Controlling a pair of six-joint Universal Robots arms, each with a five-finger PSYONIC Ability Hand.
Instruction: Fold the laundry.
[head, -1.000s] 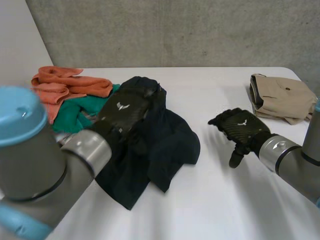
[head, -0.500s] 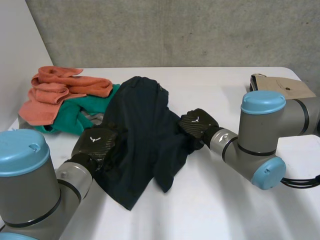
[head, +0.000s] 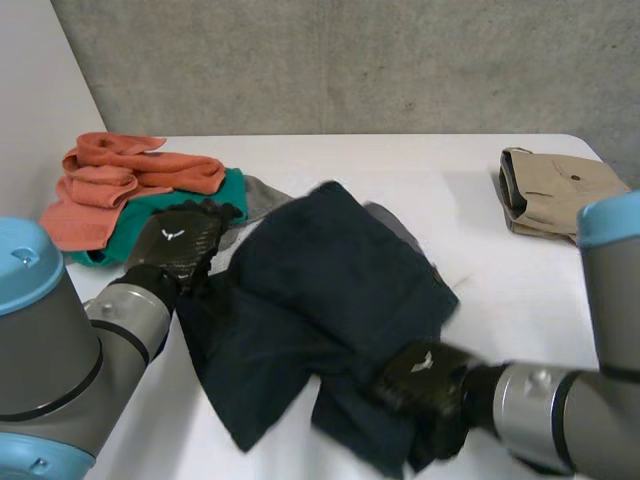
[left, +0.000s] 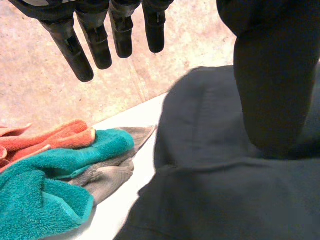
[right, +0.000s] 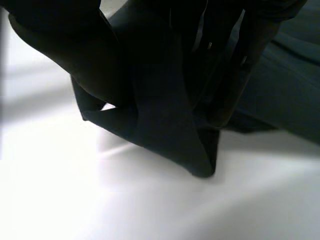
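- White table (head: 500, 190) is backed by a grey concrete wall (head: 350, 60).
- Dark garment (head: 330, 290) is spread crumpled mid-table.
- Its near edge is clamped by the right hand (head: 425, 378), fingers curled round a fold.
- Left hand (head: 180, 243) is held straight-fingered at its left edge, nothing grasped.

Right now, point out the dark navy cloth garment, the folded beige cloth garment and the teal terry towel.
Dark navy cloth garment (head: 340, 270): head view, middle of its spread top layer.
Folded beige cloth garment (head: 570, 190): head view, its top face.
Teal terry towel (left: 50, 165): left wrist view, middle of its bunched pile.
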